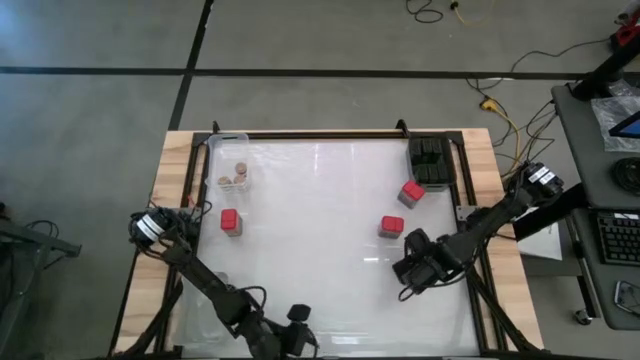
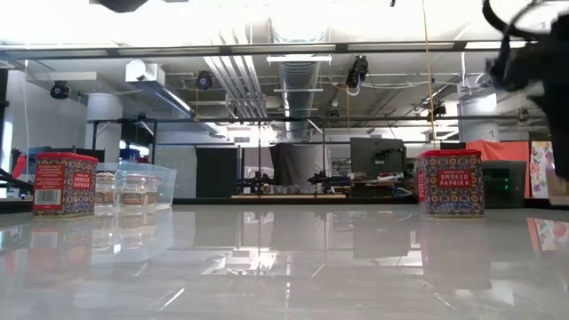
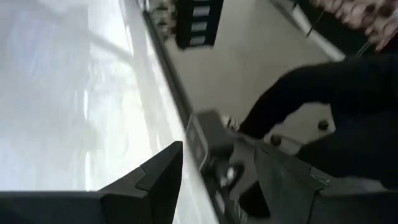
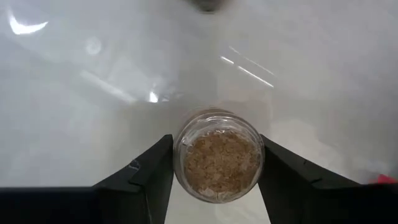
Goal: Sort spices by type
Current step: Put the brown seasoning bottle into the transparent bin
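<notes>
Your right gripper [image 4: 217, 165] clamps one round glass jar [image 4: 218, 163] (tan granules inside); you have three red square tins [image 1: 413, 192], glossy table [image 1: 320, 240].

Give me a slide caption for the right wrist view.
Right gripper holds a round jar of tan spice between its fingers above the glossy white table.

Grey floor [image 1: 100, 40], exposed ceiling ducts [image 2: 298, 80]
</notes>
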`<state>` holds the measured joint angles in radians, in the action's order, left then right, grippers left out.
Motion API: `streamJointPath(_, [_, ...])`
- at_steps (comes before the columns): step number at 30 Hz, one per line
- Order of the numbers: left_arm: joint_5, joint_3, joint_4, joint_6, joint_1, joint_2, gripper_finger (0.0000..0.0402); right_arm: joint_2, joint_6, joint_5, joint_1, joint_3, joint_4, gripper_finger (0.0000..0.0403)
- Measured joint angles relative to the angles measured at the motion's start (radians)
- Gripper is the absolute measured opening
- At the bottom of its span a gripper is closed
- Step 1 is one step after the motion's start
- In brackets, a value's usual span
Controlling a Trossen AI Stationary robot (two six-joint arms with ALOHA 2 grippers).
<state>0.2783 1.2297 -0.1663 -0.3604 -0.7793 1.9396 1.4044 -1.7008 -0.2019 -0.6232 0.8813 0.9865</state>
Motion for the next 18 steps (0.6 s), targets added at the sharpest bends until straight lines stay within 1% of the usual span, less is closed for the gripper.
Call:
streamJointPath(3, [0.015, -0.001, 0.1, -0.032, 0.006, -0.026, 0.0182, 0.033, 0.088, -0.014, -0.001, 0.097, 0.002, 0.0186])
streamJointPath(6, [0.083, -0.01, 0.149, -0.078, 0.021, -0.05, 0.0182, 0.094, 0.188, -0.073, 0.012, 0.216, -0.001, 0.0188])
streamJointPath(10, [0.116, -0.013, 0.202, -0.125, 0.035, -0.061, 0.0182, 0.22, 0.412, -0.113, 0.087, 0.387, -0.006, 0.0188])
streamJointPath(12, [0.114, -0.013, 0.235, -0.155, 0.035, -0.07, 0.0182, 0.297, 0.558, -0.113, 0.134, 0.475, -0.008, 0.0187])
streamJointPath(16, [0.021, -0.013, 0.302, -0.276, 0.005, -0.093, 0.0182, 0.44, 0.845, -0.113, 0.232, 0.659, -0.051, 0.0189])
streamJointPath(18, [0.011, -0.013, 0.338, -0.343, -0.026, -0.107, 0.0182, 0.499, 0.95, -0.112, 0.285, 0.741, -0.077, 0.019])
